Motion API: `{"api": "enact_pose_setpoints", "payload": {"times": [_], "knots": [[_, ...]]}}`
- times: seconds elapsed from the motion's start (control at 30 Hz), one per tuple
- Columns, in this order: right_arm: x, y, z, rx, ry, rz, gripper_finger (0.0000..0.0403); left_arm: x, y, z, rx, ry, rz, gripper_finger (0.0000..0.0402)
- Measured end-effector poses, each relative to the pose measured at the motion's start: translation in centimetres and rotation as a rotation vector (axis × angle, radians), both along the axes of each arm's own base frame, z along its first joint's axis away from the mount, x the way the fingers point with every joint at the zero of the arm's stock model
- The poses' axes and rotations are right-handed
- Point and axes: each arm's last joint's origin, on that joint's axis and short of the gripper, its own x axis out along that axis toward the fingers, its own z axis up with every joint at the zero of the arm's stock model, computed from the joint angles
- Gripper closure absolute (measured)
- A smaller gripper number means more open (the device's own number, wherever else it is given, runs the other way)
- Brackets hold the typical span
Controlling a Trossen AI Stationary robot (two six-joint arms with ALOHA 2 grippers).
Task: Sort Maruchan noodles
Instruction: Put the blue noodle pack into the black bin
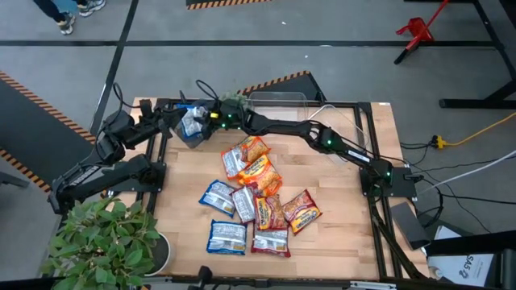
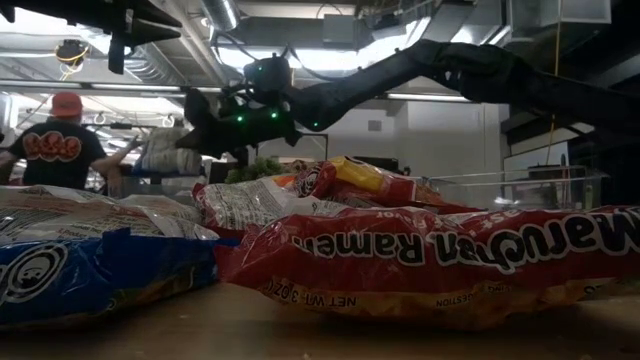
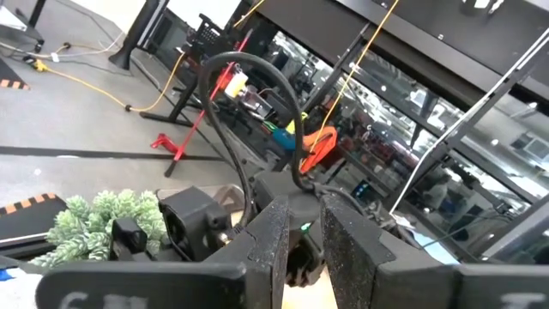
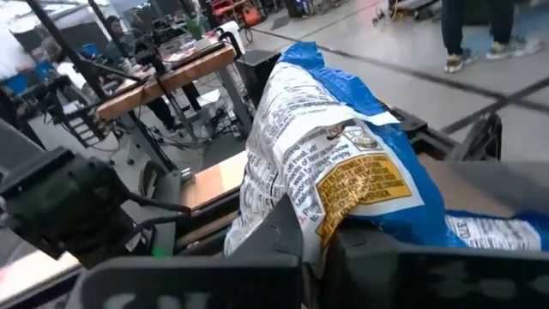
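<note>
My right gripper [image 1: 203, 121] reaches across to the table's far left corner and is shut on a blue-and-white noodle packet [image 1: 192, 126], which fills the right wrist view [image 4: 334, 146]. My left gripper [image 1: 172, 114] hovers just beyond that packet, raised off the table. Its fingers [image 3: 268, 249] are almost together and hold nothing. Several more packets, orange, red and blue-and-white [image 1: 254, 197], lie flat in a loose pile on the wooden table's middle. In the low view a red packet [image 2: 430, 255] and a blue one [image 2: 80, 270] lie nearest. My right gripper pinches the blue-and-white packet between its two fingers at one edge [image 4: 324, 216]. The fingers come about level from the table's right side. The packet sticks out past the fingertips, bent and crumpled, lifted clear of the table.
A clear plastic bin [image 1: 278, 101] stands at the far edge, with a small green plant [image 1: 234, 101] beside it. A large potted plant [image 1: 105, 238] stands at the near left corner. A person [image 2: 60, 140] stands in the room behind. Another blue packet [image 4: 493, 232] lies below my right gripper.
</note>
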Motion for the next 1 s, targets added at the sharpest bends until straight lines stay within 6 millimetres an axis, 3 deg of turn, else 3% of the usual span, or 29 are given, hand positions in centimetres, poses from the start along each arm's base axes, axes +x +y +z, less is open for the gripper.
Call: {"api": "enact_pose_setpoints", "payload": {"times": [0.13, 0.43, 0.53, 0.7, 0.9, 1.0], "knots": [[0.2, 0.7, 0.1, -0.084, 0.007, 0.027, 0.037, 0.0, 0.0, 0.0, -0.001, 0.0, 0.0, 0.0337], [0.3, 1.2, 0.1, -0.086, 0.004, 0.046, 0.0221, 0.0, 0.0, -0.2, -0.016, 0.02, 0.0, 0.0337], [0.3, 1.1, 0.2, -0.087, -0.002, 0.045, 0.0188, 0.0, 0.0, -0.6, -0.042, 0.052, 0.001, 0.0337], [0.2, 1.3, 1.1, -0.123, 0.012, 0.081, 0.0174, 0.0, 0.0, -1.5, -0.078, 0.132, 0.001, 0.0337], [-1.1, 1.1, 5.8, -0.302, 0.057, 0.058, 0.0173, 0.0, 0.1, -1.5, -0.04, 0.164, 0.028, 0.0337], [-1.4, 1.0, 6.1, -0.307, 0.088, 0.045, 0.0173, -0.1, 0.1, -1.6, -0.033, 0.181, 0.047, 0.0337]]}}
